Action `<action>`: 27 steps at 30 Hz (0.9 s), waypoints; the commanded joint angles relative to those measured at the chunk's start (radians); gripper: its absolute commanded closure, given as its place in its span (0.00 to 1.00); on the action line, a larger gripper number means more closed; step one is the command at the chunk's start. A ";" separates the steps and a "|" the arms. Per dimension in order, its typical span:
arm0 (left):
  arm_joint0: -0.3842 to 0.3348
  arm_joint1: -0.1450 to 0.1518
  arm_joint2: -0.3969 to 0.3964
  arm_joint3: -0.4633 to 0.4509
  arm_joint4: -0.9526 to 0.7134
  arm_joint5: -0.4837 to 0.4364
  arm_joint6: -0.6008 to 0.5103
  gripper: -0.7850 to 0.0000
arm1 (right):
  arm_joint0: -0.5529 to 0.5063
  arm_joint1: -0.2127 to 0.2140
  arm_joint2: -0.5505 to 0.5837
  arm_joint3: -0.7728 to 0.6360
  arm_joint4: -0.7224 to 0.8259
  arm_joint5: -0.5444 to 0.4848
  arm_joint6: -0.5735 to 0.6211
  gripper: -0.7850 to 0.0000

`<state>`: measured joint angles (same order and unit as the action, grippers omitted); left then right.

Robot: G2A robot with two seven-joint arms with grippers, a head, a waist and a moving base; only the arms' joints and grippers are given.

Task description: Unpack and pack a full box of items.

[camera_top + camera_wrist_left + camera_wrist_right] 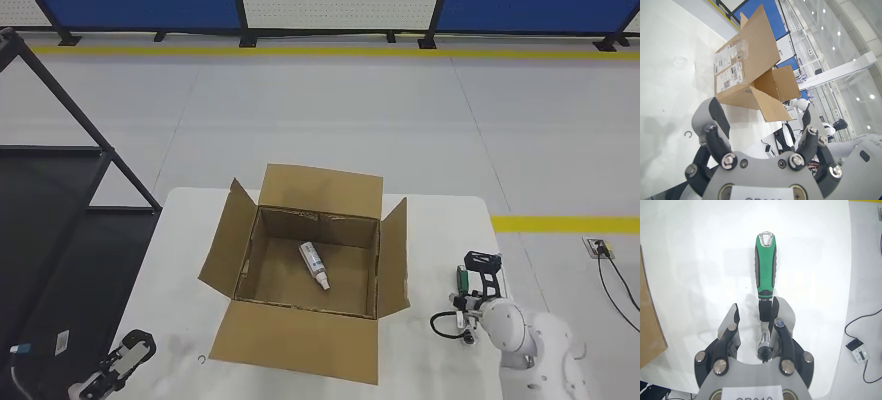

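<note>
Top view: box sits mid-table, all four flaps splayed outward. One white bottle lies on its side on the box floor, roughly central, cap end toward my side.

Right side: ratchet with the green handle lies flat on the table, right of the box and clear of its right flap, near the table's right edge. My right gripper is directly over it. On the right wrist view the right gripper is about half open and straddles the ratchet at its black neck. One pad is touching or just beside the neck, I can't tell which. The other stands well off, so nothing is clamped. Handle points away from the wrist, chrome head sits back between the fingers.

Left side: left gripper is at the near left corner of the table, well apart from the box. Left wrist view has the left gripper wide open and holding nothing, facing the box corner-on with labels and tape on its outer wall. A small C-shaped ring lies on the table near one finger.
</note>
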<state>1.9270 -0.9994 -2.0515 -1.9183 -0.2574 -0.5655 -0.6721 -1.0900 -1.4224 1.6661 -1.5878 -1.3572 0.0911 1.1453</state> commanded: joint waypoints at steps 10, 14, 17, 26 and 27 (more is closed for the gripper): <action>0.000 0.000 0.000 0.000 0.000 0.000 0.000 0.00 | 0.049 0.010 -0.031 0.068 -0.041 0.014 0.061 0.54; 0.000 0.000 0.000 0.000 0.000 0.000 0.000 0.00 | 0.055 0.013 -0.034 0.091 -0.044 0.019 0.068 0.63; 0.000 0.000 0.000 0.000 0.000 0.000 0.000 0.00 | 0.058 0.017 -0.031 0.104 -0.039 0.016 0.066 0.83; 0.000 0.000 0.000 0.000 0.000 0.000 0.000 0.00 | -0.001 0.021 0.002 -0.062 0.031 0.041 -0.050 1.00; 0.000 0.000 0.000 0.000 0.000 0.000 0.000 0.00 | -0.013 0.021 0.001 -0.116 0.039 0.047 -0.066 1.00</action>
<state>1.9270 -0.9994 -2.0515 -1.9183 -0.2574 -0.5655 -0.6721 -1.0899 -1.4010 1.6683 -1.6445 -1.3253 0.1332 1.0951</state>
